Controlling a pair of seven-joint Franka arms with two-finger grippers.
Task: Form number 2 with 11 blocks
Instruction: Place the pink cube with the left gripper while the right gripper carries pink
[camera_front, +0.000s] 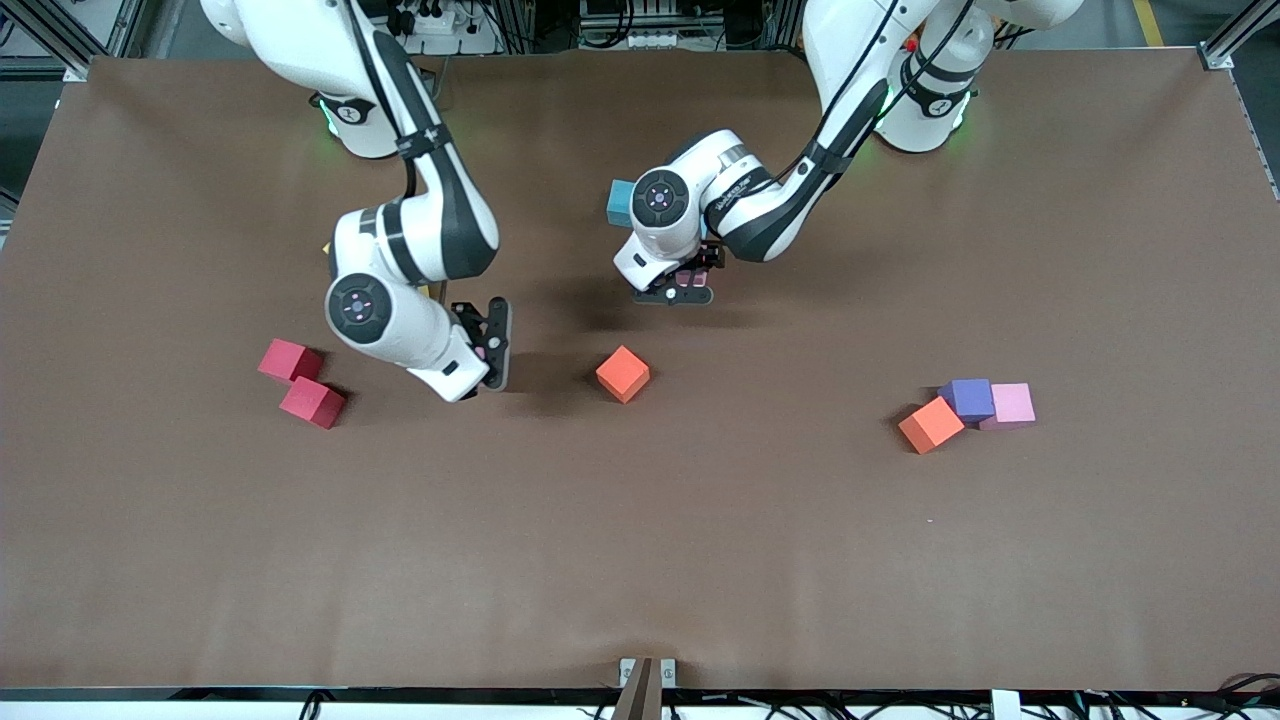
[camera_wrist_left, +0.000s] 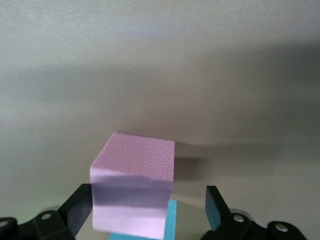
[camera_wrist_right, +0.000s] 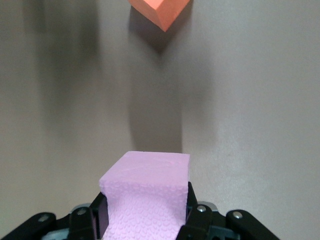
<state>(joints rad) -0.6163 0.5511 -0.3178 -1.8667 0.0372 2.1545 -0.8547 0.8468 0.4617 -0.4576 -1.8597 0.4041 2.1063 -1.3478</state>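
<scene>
Pink block (camera_wrist_right: 145, 195) between right fingers (camera_wrist_right: 100, 215)

The right gripper (camera_wrist_right: 145, 212) has its black fingers (camera_wrist_right: 99, 216) clamped on a matte pink foam cube (camera_wrist_right: 145, 192). An orange foam cube (camera_wrist_right: 161, 11) sits apart on the brown tabletop (camera_wrist_right: 250, 110).

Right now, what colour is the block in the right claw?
Pink block, gripped by the right claw; the right wrist view shows it best.

Foam-looking blocks, all matt, no shine anywhere

The pink block (camera_wrist_right: 145, 192) has a pebbly, leather-like grain, same on the other pink block (camera_wrist_left: 135, 187). The table (camera_front: 640, 560) cover looks like dull brown cloth; the arms' white shells (camera_front: 400, 330) are glossy plastic.
</scene>
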